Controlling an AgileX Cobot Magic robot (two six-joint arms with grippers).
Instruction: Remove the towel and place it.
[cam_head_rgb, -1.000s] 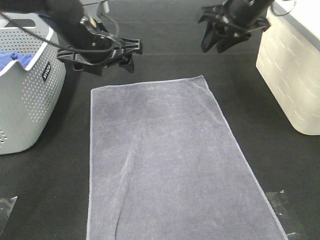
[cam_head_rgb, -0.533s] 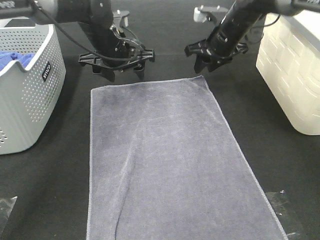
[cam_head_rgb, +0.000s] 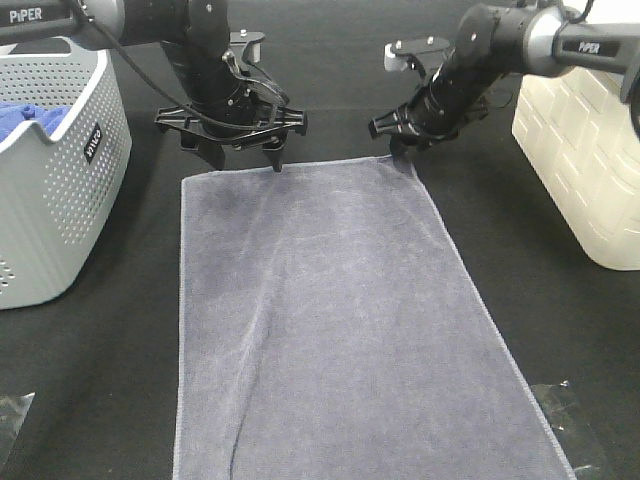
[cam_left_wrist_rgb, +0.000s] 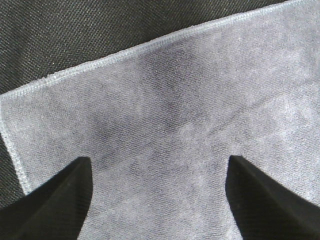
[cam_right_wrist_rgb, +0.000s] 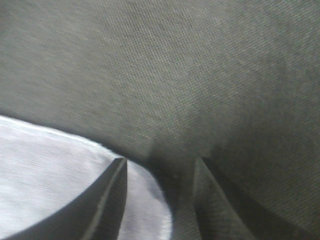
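Grey-lavender terry, the towel (cam_head_rgb: 340, 330) lies spread flat and lengthwise on the black fabric tabletop (cam_head_rgb: 120, 380). Its far short hem runs between the two arms and its near end runs out of the bottom of the high view. Faint creases run along its left half.

The left gripper (cam_head_rgb: 245, 160) hangs over the far-left corner of the towel, pointing down with its jaws spread wide and nothing between them. In the left wrist view both dark fingertips (cam_left_wrist_rgb: 60, 200) stand over the terry, inside the stitched hem, with the towel's corner off to one side. The tips do not touch the cloth.

The right gripper (cam_head_rgb: 405, 152) is down at the far-right corner, jaws partly apart and not clamped on anything. In the right wrist view one finger (cam_right_wrist_rgb: 107, 200) stands over the pale corner of the towel and the other over the bare black fabric, so the hem passes between them.

A grey perforated laundry basket (cam_head_rgb: 50, 200) stands at the left edge, well apart from the towel, with a royal-blue cloth (cam_head_rgb: 25, 122) inside. A cream woven-pattern bin (cam_head_rgb: 585, 150) stands at the right edge. Clear tape patches (cam_head_rgb: 565, 400) are stuck to the tabletop near the front corners
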